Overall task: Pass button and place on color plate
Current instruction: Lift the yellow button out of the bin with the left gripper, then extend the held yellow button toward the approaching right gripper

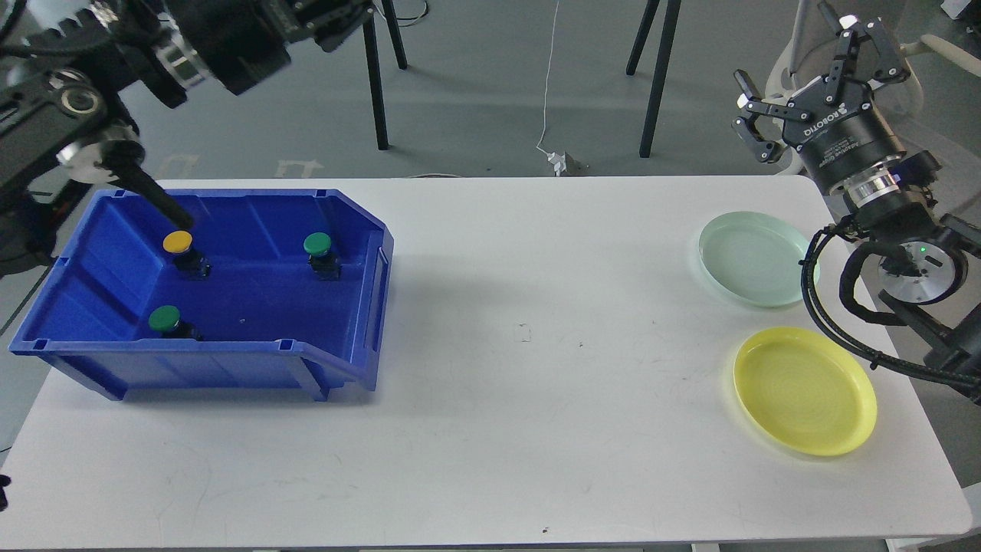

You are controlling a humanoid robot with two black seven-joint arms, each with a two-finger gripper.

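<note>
- Head view: three buttons sit in the blue bin at the table's left end: a yellow one at the back left, a green one at the back right, a second green one at the front left. Whether the left gripper holds another cannot be told.
- The plates lie well apart from the bin, at the right end: a pale green plate behind, a yellow plate in front, both bare. That layout suits a hand-over, since each arm seems to cover only its own end.
- The left gripper hangs high above the bin near the frame's top; its fingers are dark and cut off, so their spread cannot be told.
- The right gripper is raised behind the plates, fingers spread wide, holding and touching nothing.
</note>
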